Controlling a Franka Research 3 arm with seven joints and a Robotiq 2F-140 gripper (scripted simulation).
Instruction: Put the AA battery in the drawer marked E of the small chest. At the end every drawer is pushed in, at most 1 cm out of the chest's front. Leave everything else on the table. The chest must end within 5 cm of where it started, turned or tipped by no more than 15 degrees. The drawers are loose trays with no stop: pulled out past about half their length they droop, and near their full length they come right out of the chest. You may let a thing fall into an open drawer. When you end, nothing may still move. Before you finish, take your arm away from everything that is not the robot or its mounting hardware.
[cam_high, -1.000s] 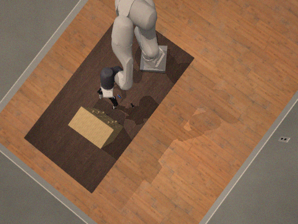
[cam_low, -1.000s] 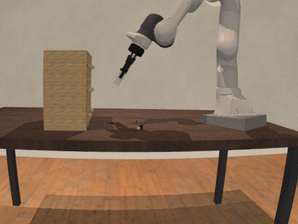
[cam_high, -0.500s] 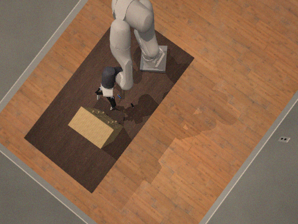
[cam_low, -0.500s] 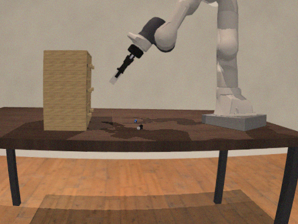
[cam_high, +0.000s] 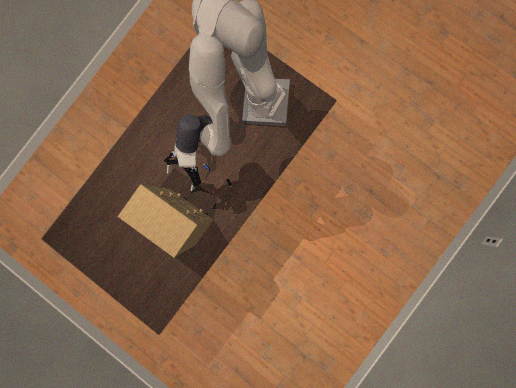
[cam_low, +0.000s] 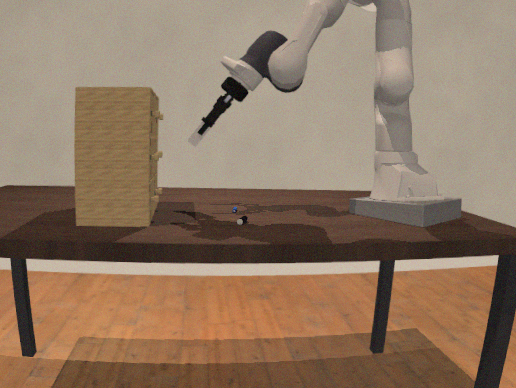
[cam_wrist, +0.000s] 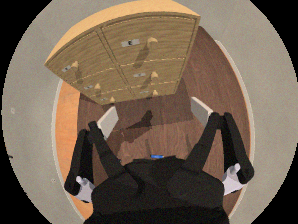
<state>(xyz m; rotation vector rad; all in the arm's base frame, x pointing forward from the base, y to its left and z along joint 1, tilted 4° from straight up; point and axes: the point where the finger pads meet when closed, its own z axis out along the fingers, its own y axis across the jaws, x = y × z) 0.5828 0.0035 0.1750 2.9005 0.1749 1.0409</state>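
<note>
We see the gripper tilted toward the chest, fingers spread wide and empty, in the air just off its drawer front, the AA battery on the table well apart from the chest, a small blue thing near it.

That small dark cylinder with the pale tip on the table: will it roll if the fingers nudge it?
Probably. The dark cylinder lies on its side on the flat table, so a push across its length would likely roll it. It looks short and rigid, likely light, so closing fingers may flick it away. The open hand is up by the chest, nowhere near it.
</note>
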